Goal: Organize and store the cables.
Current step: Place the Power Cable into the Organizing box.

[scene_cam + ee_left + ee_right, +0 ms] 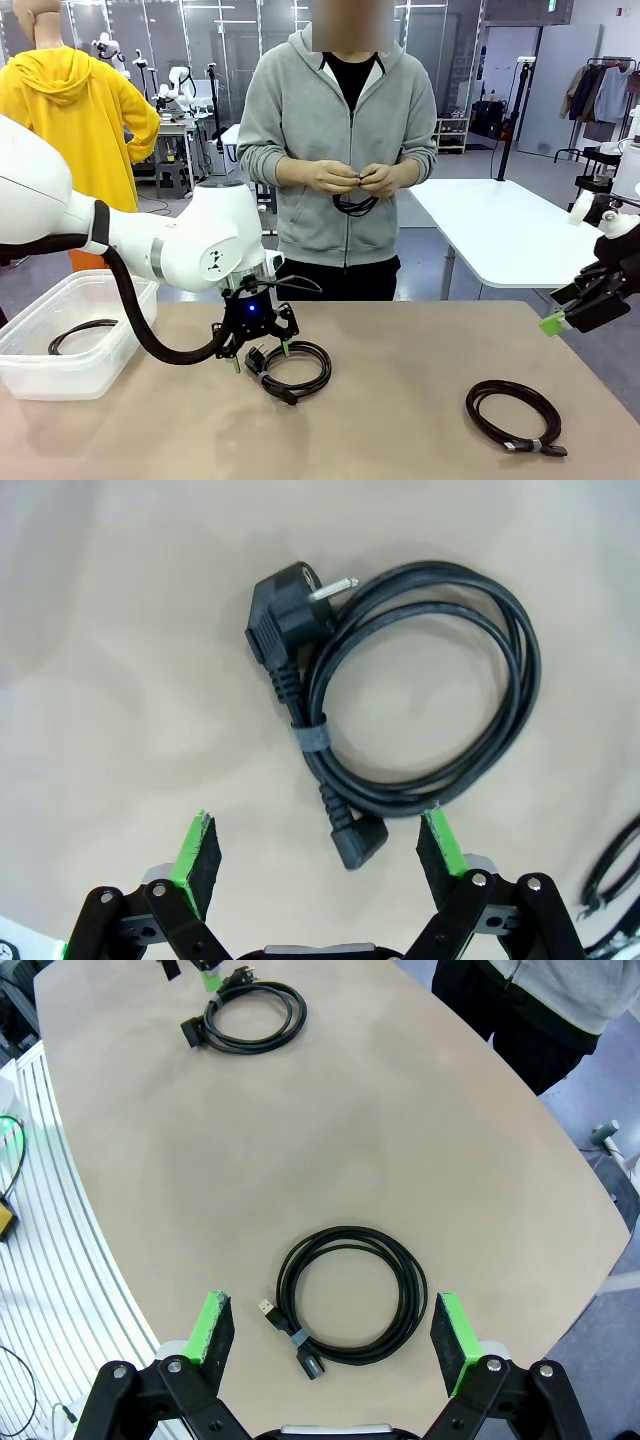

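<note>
Table (400,330) w/ a clear plastic bin (60,378) at its L end; one cable coil (80,333) lying inside.

Just R of the bin: L gripper (261,358), spread wide & holding nothing, low over a coiled power cord (520,670) lying flat on the table. Seen from the L wrist: green pads (190,855) either side of the cord's small angled plug (358,842), round wall plug (285,630) at the coil's far side, grey tie (312,735) binding the strands btwn the two.

Far R of the bin, toward the robot's edge of the table: a thinner second coil (345,1232) w/ a USB-type plug and small tie. R gripper (332,1325) well above it, also open & empty.

Beyond the bin, across the table: person's hands (345,180) at chest height, working a third cable (355,205).

Probable step: pick up the power cord for the trip to the bin, grasp not yet made.

To do it well:
- Aim for the bundled strands by the tie, not the angled plug alone, to avoid a dangling, loosening coil.
- Lower straight down, pads astride all strands, then close firmly.
- Lift high enough to clear the bin wall before moving L.
- Release low inside the bin, beside the coil already there, not on its rim.
</note>
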Controlling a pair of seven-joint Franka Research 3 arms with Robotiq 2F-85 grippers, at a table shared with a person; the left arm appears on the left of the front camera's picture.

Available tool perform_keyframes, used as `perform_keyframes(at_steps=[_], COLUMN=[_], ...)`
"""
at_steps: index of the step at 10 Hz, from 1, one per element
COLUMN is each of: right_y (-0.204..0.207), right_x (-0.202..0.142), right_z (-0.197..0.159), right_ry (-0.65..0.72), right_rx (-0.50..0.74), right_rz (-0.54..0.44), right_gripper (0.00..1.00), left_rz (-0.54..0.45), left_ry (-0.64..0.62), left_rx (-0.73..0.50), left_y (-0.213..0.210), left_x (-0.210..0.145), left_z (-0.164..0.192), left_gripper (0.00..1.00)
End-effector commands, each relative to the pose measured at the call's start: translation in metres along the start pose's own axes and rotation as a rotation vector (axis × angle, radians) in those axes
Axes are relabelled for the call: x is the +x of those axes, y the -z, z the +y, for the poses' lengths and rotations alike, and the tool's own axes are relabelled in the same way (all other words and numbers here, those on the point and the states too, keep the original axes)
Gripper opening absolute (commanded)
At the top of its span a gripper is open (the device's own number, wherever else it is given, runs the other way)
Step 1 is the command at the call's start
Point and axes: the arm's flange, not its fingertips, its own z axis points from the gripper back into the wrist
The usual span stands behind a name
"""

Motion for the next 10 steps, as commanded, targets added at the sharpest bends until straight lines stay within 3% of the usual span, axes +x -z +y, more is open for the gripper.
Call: perform_keyframes(at_steps=[1,8,10], right_y=[0.0,0.0,0.0], right_x=[0.002,0.002,0.002], right_z=[-0.002,-0.002,-0.002], right_ry=[0.011,0.011,0.011], right_rx=[-0.001,-0.001,-0.001], right_rz=[-0.004,-0.004,-0.004], right_gripper=[1.0,1.0,1.0], left_rz=[-0.024,0.015,0.005], left_ry=[-0.071,-0.16,-0.168], left_rx=[0.037,0.058,0.088], left_y=[0.012,0.05,0.059], left_x=[0.009,0.02,0.023], left_z=[-0.009,-0.002,-0.004], left_gripper=[1.0,1.0,0.94])
